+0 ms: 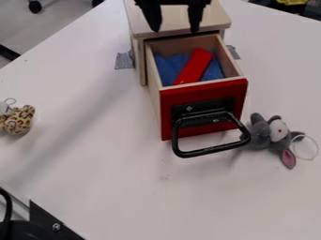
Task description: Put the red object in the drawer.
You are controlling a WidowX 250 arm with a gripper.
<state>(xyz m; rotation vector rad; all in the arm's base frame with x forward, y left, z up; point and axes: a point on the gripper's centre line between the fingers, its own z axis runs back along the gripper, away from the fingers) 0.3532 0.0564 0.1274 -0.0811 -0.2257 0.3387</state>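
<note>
Black against the pale wood, the gripper hangs down from the top edge of the view, in front of the light wooden cabinet top as the camera sees it. It points downward, with its two fingers side by side, one toward the left of the view and one toward the right. They are spread well apart, with bare wood showing between them, and nothing is held in them. Their tips end near the back of the open drawer; whether they touch the cabinet top cannot be told.

The red object, a long flat block, lies inside the drawer, on a crumpled blue cloth. It lies at a slant, its near end close to the drawer's front wall, and is apart from the fingers. The drawer is pulled out toward the camera; its red front panel bears a black handle that juts out over the white table.

To the right of the drawer in view, near the handle, lies a grey plush toy with a pink-lined ear. Well apart, at the left edge, lies a leopard-spotted plush toy. Grey tape sits beside the cabinet's base.
</note>
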